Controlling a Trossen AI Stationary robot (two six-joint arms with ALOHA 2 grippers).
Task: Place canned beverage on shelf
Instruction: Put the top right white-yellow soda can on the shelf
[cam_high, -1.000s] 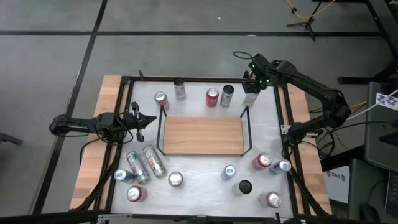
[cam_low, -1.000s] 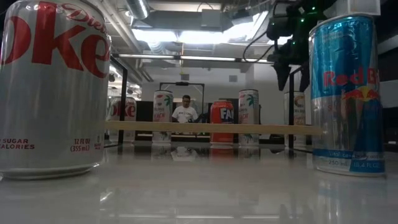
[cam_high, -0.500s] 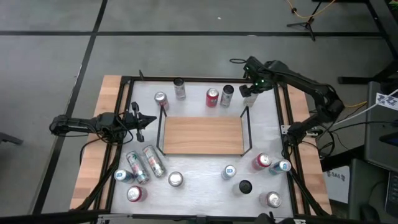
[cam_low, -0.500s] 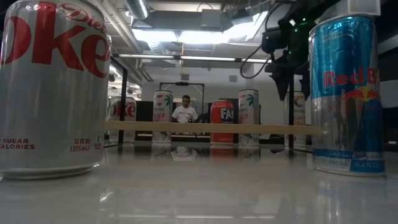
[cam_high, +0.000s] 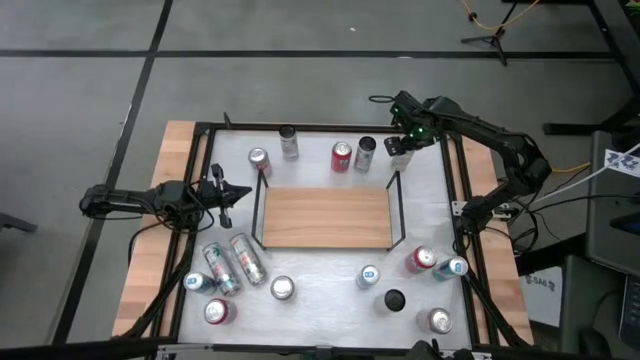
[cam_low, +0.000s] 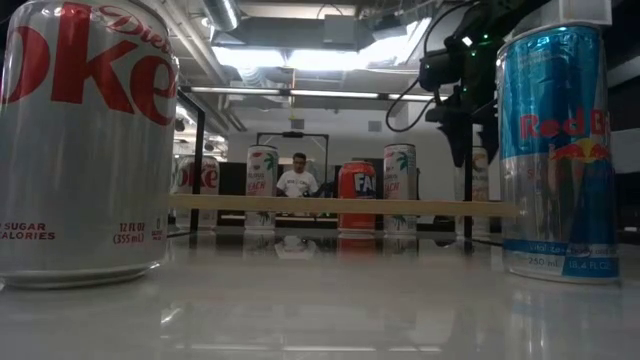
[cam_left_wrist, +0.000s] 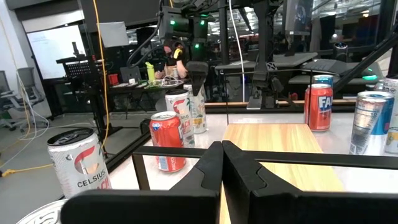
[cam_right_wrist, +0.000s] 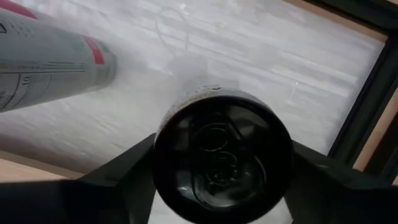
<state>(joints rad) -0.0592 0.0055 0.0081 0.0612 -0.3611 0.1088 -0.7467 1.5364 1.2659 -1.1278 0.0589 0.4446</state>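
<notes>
A pale can with a dark top (cam_right_wrist: 222, 157) stands upright on the table at the far right, beside the shelf's right rail. My right gripper (cam_high: 400, 148) points down over it, shut on it; in the low view the gripper (cam_low: 472, 140) sits atop the can (cam_low: 483, 190). The shelf (cam_high: 325, 217), a light wooden board with black end rails, lies mid-table with nothing on it. At the table's left edge my left gripper (cam_high: 225, 193) waits level, fingers shut (cam_left_wrist: 222, 158), touching nothing. My right gripper pinches the can between its two fingers, one on each opposite side wall at the top, just under the rim (cam_right_wrist: 160, 163). The fingers (cam_right_wrist: 121, 177) come from above, pointing down. The can stands upright with its base on the table.
Behind the shelf stand a silver can (cam_high: 289, 142), a red can (cam_high: 342, 156), a grey can (cam_high: 365, 152) close to the held one, and another (cam_high: 259, 160). Several cans lie or stand at the near left (cam_high: 232, 265) and near right (cam_high: 420, 258).
My right gripper has come down over the pale can at the far right and its fingers have drawn in against the can's sides. The can has stayed standing where it was.
</notes>
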